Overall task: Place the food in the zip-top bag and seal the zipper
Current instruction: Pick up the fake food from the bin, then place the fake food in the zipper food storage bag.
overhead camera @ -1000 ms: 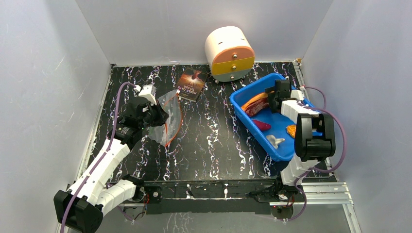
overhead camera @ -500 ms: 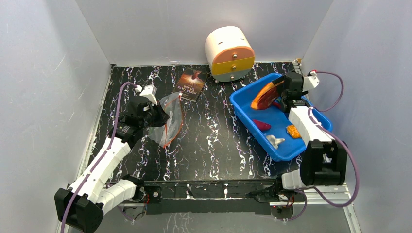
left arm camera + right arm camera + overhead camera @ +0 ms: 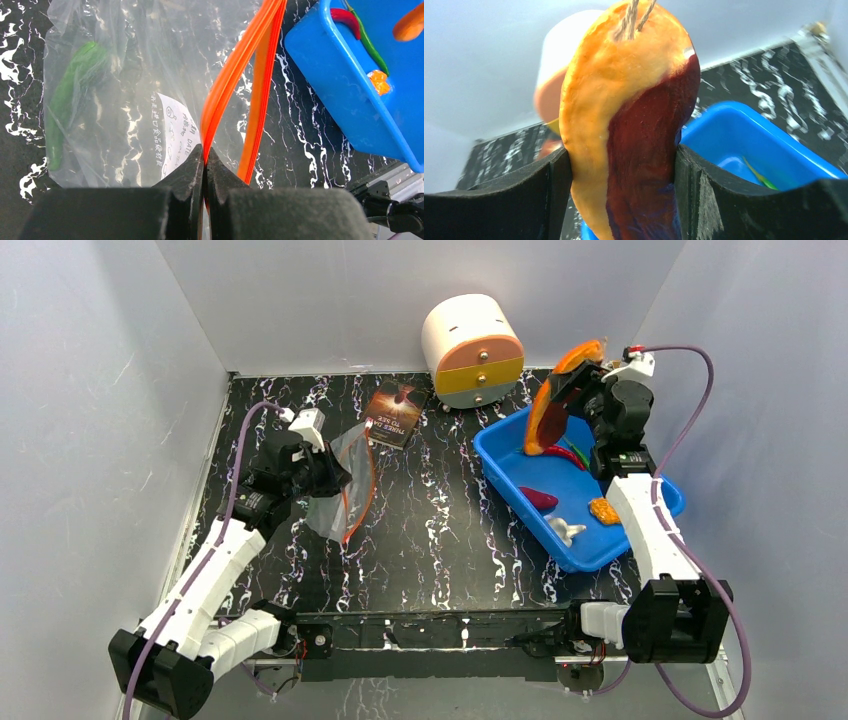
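Right gripper (image 3: 621, 200) is clamped on the orange-brown curved slice (image 3: 624, 100), one finger on each side. The slice is held upright in the air above the far end of the blue tray (image 3: 500, 455), clear of it, with a short bit of twine sticking out of its top. The tray sits on the right half of the table (image 3: 440, 540), running from the far-right corner toward the right edge. In the tray: red chili (image 3: 570, 453) and thin green stick (image 3: 367, 42) side by side at the far end, magenta piece (image 3: 538, 498) mid-tray by the left wall, white lump (image 3: 565, 531) at the near end, small orange bits (image 3: 600, 510) by the right wall. Left gripper (image 3: 205, 165) is fully pinched on one side of the zipper (image 3: 235, 75); the other side of the strip runs just beside it with a gap between, so the mouth is parted. The zip-top bag (image 3: 345, 480) is on the left half of the table, about midway between the near and far edges. Through the plastic the left wrist view shows a green pod (image 3: 65, 115) inside and a white printed label (image 3: 172, 135). A dark book (image 3: 396, 412) lies just beyond the bag, and a cream drum with orange, yellow and grey drawers (image 3: 472, 348) stands at the far edge, centre
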{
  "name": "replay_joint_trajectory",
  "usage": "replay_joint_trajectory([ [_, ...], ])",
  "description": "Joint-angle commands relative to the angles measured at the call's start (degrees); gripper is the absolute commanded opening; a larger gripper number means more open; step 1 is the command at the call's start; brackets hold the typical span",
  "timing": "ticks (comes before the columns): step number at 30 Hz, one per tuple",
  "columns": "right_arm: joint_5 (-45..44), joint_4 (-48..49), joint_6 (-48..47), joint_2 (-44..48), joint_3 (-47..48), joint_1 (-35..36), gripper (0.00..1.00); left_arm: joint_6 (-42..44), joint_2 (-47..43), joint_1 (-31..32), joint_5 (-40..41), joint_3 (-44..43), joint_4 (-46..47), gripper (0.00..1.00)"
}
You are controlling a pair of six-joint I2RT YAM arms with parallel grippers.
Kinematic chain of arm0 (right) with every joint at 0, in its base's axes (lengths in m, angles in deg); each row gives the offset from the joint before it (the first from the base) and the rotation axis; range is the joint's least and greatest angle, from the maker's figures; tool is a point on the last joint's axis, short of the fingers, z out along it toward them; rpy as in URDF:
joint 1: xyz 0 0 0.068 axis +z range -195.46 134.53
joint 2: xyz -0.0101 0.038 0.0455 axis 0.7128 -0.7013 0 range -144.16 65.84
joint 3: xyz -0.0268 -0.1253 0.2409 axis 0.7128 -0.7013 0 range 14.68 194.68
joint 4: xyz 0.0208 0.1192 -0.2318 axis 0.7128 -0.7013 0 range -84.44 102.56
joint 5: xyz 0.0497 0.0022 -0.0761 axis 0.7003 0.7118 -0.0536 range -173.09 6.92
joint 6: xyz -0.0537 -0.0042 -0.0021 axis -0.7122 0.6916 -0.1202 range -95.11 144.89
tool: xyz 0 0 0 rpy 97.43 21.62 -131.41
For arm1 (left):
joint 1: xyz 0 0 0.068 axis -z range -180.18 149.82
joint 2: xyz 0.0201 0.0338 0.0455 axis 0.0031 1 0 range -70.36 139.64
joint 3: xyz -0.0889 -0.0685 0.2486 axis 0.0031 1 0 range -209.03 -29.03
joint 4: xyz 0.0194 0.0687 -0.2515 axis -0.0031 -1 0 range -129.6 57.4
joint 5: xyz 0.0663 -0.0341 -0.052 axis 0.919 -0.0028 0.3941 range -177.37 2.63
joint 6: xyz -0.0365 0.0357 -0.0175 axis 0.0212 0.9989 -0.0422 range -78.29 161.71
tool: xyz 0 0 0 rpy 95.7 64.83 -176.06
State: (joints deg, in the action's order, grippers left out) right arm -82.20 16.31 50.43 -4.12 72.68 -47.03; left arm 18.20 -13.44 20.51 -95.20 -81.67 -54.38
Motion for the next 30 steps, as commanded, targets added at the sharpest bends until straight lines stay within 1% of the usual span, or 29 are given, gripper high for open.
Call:
replay_joint_trajectory([
  [1,15.23,9.53,-2.34,2.48,4.57,0.83,0.60,1.95,0.50,-0.12,-3.24,-3.92,-2.69,0.00],
  [4,22.21,13.82,-1.67,2.71,4.60,3.79,0.59,3.28,1.69,-0.12,-3.96,-4.77,-3.69,0.00],
  [10,27.42,16.97,-7.75,3.53,7.34,15.79,0.60,4.79,4.53,-0.12,-7.45,-8.66,-7.06,0.00],
  [16,33.51,27.35,-5.12,4.47,6.19,24.50,0.61,3.20,4.73,-0.09,-12.80,-10.16,-7.06,0.00],
  [20,34.55,34.82,-4.27,4.23,4.40,30.78,0.62,1.80,4.71,-0.12,-16.24,-10.29,-6.21,0.00],
  [22,34.46,42.94,-2.88,3.56,2.26,35.14,0.63,1.04,4.44,-0.12,-17.30,-10.11,-5.78,0.00],
  [26,35.24,53.69,1.92,-0.77,2.43,40.19,0.62,-1.08,4.57,-0.11,-20.81,-10.58,-4.73,0.00],
  [30,35.62,58.48,2.50,-4.83,2.99,43.35,0.62,-2.34,4.96,-0.12,-23.70,-10.95,-3.84,0.00],
])
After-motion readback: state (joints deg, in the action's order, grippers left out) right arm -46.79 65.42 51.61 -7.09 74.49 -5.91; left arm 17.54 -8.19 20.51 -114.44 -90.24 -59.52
